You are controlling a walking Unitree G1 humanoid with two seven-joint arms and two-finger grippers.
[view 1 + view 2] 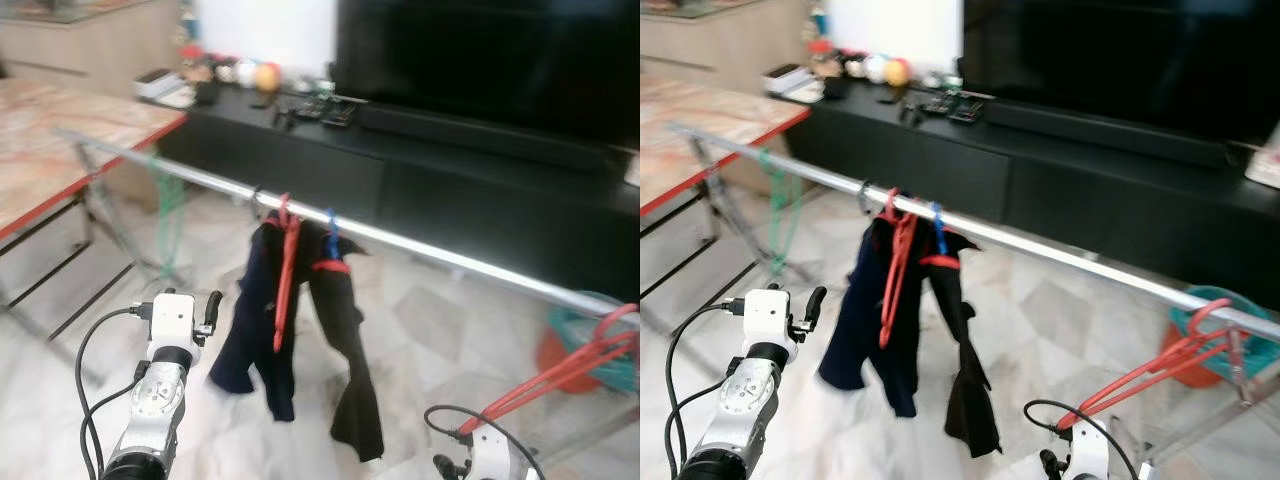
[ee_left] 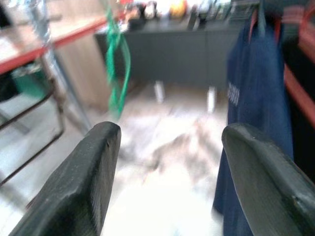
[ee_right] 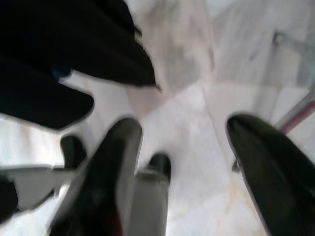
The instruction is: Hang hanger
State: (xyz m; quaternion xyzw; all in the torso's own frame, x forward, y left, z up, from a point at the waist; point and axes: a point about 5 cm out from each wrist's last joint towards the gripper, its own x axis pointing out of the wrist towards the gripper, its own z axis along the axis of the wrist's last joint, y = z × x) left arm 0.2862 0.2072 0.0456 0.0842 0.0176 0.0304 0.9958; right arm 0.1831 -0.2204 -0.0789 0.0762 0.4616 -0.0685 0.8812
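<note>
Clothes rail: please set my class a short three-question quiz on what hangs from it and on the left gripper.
1. True or false: the dark garments hang from the silver rail on a dark hanger and a blue hanger.
2. What colour is the bare hanger on the rail, nearest the table? A green, B yellow, C white.
3. Fill in: in the left wrist view, the fingers of the left gripper are ____ (open or shut).

Key: 1 true; 2 A; 3 open.
</note>
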